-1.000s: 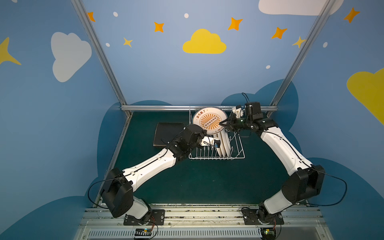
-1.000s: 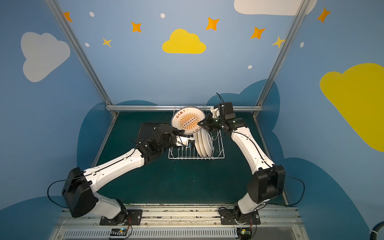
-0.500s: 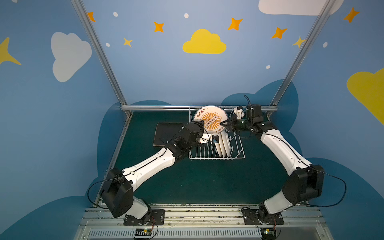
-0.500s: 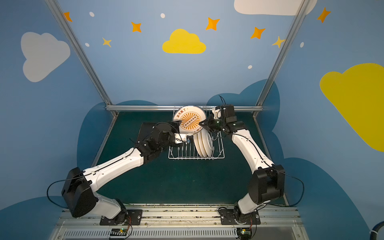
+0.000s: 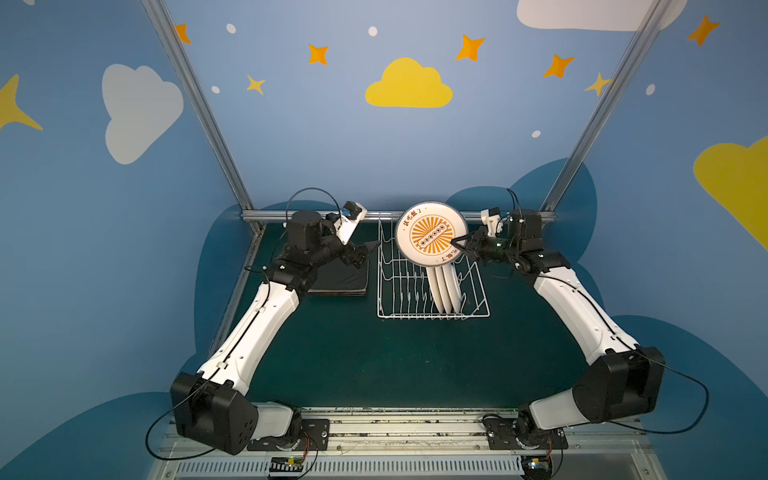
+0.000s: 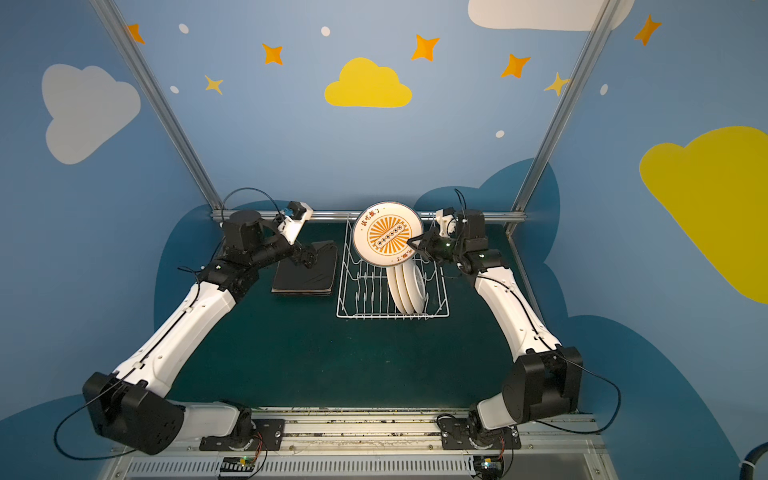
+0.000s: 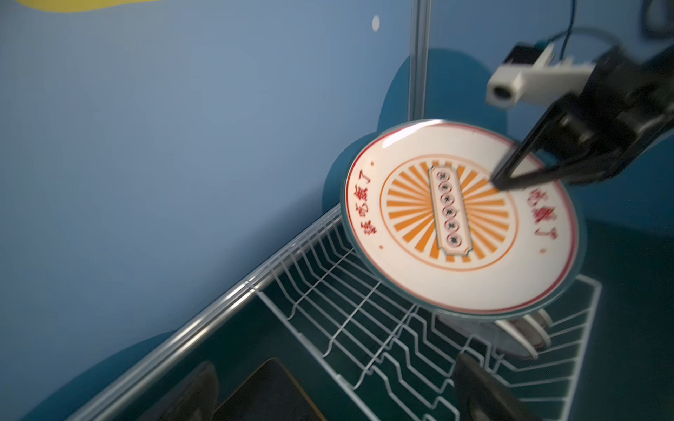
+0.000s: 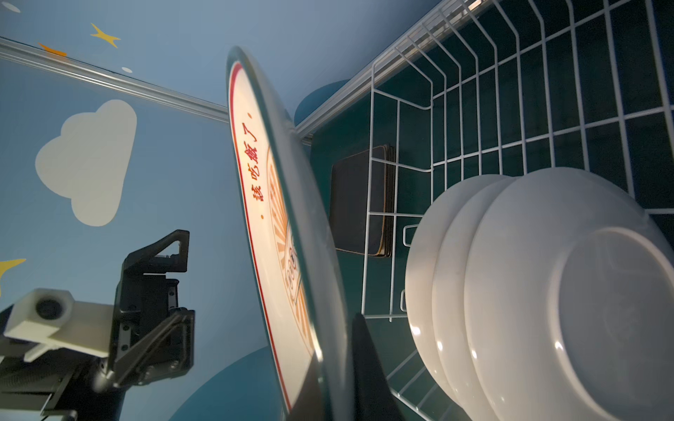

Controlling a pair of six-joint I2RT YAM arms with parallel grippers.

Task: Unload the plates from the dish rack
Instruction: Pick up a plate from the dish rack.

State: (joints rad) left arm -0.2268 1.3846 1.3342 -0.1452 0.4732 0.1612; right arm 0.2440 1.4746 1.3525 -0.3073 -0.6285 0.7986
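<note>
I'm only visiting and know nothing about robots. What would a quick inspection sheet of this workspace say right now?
Surface: dark green table mat, no spills seen.
Job's things: white wire dish rack holds three round plates on edge. A lifted round plate with an orange print is raised over the rack. A stack of dark square plates lies on the mat beside the rack.
Clutter: nothing seen.
Hands: right hand is shut on the lifted round plate's rim. Left hand is open, at the square stack.
Cables: black cables loop off both arms.
Surroundings: blue walls painted with clouds and stars; metal frame.
</note>
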